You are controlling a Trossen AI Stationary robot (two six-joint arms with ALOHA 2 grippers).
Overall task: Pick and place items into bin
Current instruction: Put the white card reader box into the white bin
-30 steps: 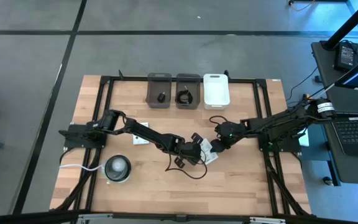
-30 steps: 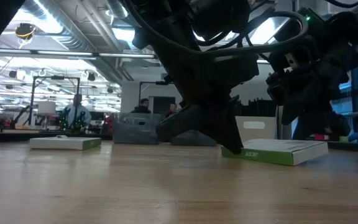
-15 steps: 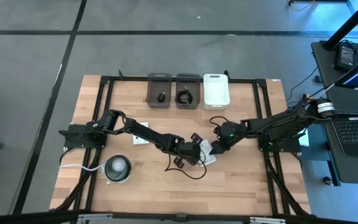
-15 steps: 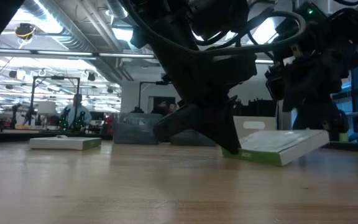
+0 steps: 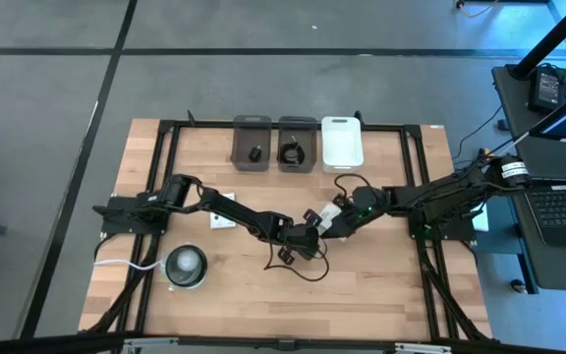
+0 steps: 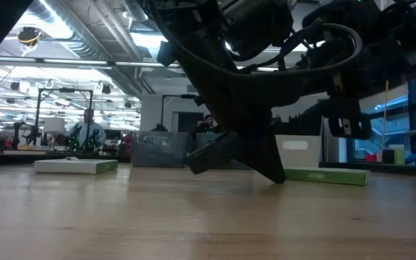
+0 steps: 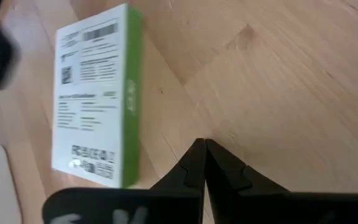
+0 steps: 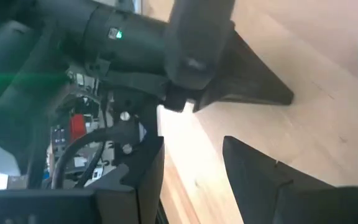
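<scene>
Packet [image 7: 95,99] flat on table, unheld (green edge by left hand [image 7: 202,163], pressed together); right hand [image 8: 194,180] spread.

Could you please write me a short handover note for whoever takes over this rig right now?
Left gripper: jaws shut, empty, tips down by the table beside one white packet.
Right gripper: jaws open, empty, close by at mid-table.
Second packet: flat on the table near the left arm.
Done: block in one grey bin, cable in the next grey bin.
Left: both packets.
</scene>
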